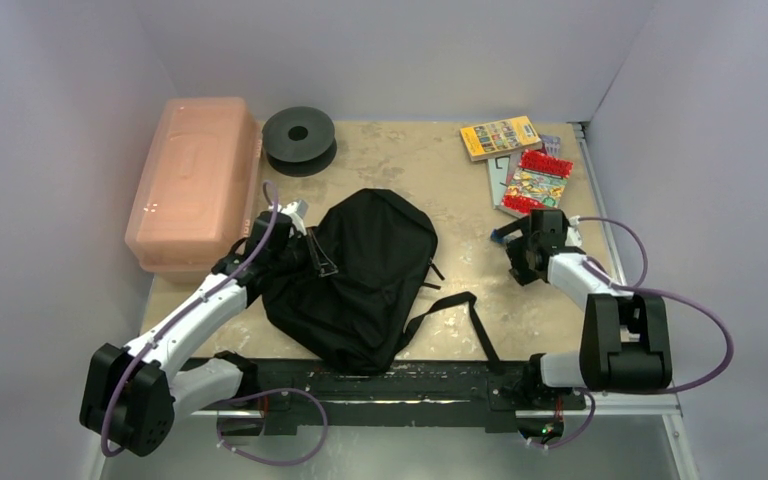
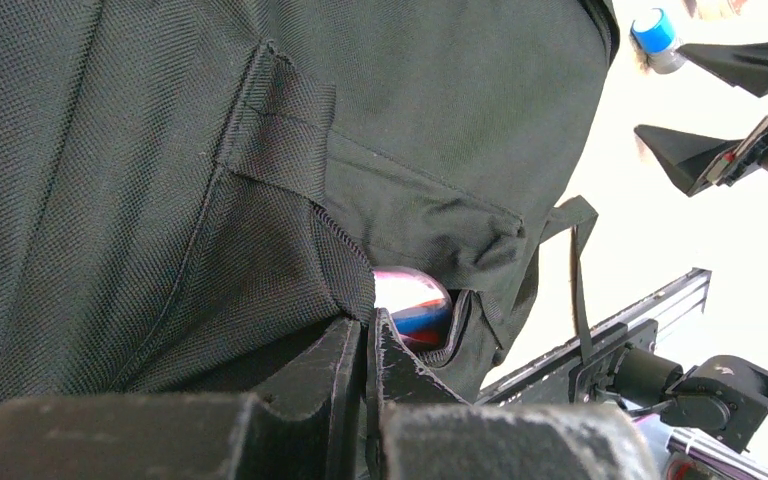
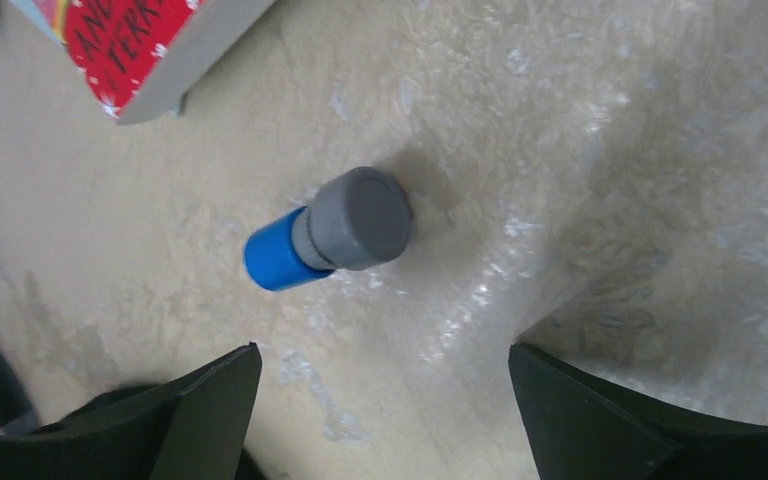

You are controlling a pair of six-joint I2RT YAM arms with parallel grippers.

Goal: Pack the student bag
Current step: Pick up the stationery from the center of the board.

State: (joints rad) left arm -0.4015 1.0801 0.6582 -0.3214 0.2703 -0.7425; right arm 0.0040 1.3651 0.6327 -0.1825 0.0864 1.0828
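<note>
The student bag (image 1: 370, 275), a soft black backpack, lies flat in the middle of the table with its straps trailing to the right. My left gripper (image 1: 298, 232) sits at the bag's left edge. In the left wrist view it (image 2: 370, 325) is shut on the fabric edge of an opening in the bag (image 2: 260, 180). Something shiny in pink, blue and red (image 2: 415, 298) shows inside that opening. My right gripper (image 3: 382, 352) hangs open over the table, right of the bag. A small blue and grey cylinder (image 3: 330, 235) lies just ahead of its fingertips, untouched.
A pink translucent box (image 1: 195, 180) stands at the far left beside a black round spool (image 1: 299, 135). A yellow book (image 1: 500, 137) and a red-edged colourful book (image 1: 533, 182) lie at the back right. A black rail (image 1: 400, 378) runs along the near edge.
</note>
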